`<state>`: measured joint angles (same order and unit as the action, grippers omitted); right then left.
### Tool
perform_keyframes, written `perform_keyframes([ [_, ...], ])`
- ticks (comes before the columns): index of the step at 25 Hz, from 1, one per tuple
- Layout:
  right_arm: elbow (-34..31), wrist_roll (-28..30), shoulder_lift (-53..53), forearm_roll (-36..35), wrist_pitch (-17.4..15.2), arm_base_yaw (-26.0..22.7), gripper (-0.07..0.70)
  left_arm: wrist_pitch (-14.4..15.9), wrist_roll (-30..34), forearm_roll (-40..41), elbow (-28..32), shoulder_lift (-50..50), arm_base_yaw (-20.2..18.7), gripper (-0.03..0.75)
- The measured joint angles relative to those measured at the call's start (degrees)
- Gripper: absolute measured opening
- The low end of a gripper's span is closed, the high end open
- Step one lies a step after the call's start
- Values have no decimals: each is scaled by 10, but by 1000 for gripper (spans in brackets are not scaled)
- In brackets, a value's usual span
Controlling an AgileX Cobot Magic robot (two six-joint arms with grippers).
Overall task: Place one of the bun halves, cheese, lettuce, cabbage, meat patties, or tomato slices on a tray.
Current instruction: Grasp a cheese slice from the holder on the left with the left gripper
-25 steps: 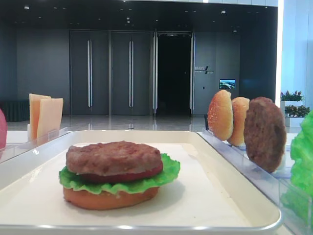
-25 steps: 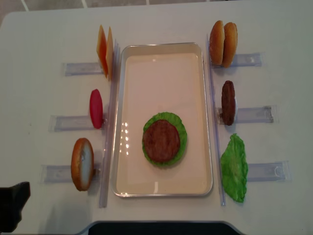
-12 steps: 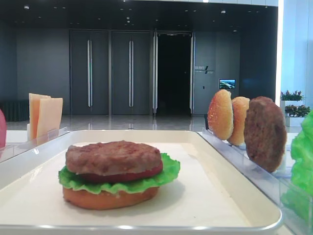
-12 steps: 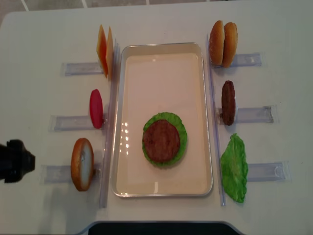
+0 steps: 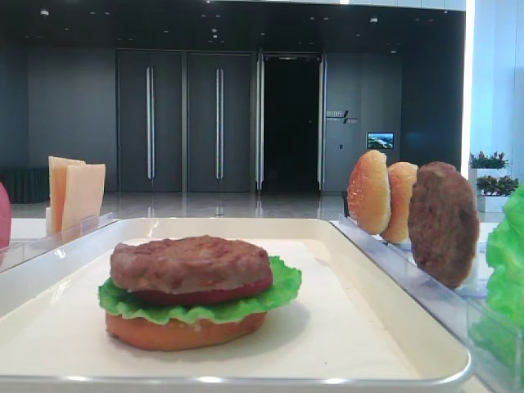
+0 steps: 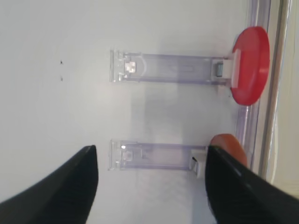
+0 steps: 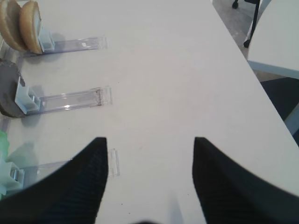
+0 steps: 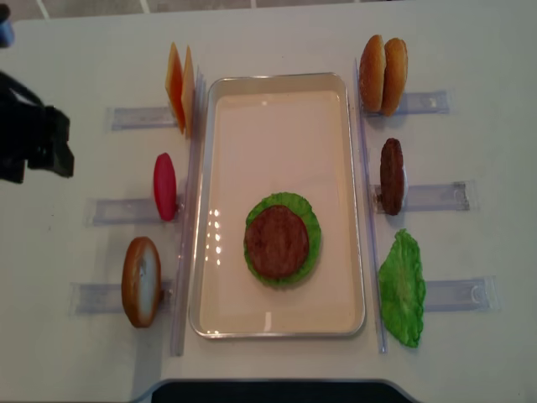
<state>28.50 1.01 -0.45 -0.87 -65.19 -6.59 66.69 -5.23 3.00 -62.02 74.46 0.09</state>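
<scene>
While the stack on the tray (image 8: 205, 168) already stood as bun, lettuce, tomato and meat patty (image 8: 276, 242), the left hand (image 6: 152, 186) hovered over the tabletop (image 8: 75, 67) well to the left of the tray, its fingers (image 6: 60, 186) spread wide with nothing between them. In its wrist view the tomato slice (image 6: 251, 65) stood upright in a clear rack (image 6: 168, 67) just left of the tray's rim, and the edge of a bun half (image 6: 228, 145) showed in the next rack. The cheese (image 8: 179, 87) stood on edge as two slices beside the tray's far-left corner.

The right hand (image 7: 149, 182) hung wide and empty over bare tabletop to the right of the tray, with two bun halves (image 7: 21, 25), a second patty (image 7: 8, 91) and a lettuce leaf (image 8: 403, 288) racked on that side.

Judging by the left hand's position, cheese or tomato looked the likely pick. Either would be light, thin and smooth, so liable to slip or tip in its rack. A grip across the flat faces near the top edge, clear of the rack clip, seemed safest. The cheese looked stiff enough to stand, but whether it would bend under pressure I could not tell.
</scene>
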Motion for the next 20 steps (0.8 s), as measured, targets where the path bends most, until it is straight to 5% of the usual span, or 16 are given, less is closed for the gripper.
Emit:
perform_keyframes([
  [5,0,0,0,0,0,0,414,29,0,10,-96,105,0,538],
  [20,0,0,0,0,0,0,414,31,-12,31,-270,306,0,538],
])
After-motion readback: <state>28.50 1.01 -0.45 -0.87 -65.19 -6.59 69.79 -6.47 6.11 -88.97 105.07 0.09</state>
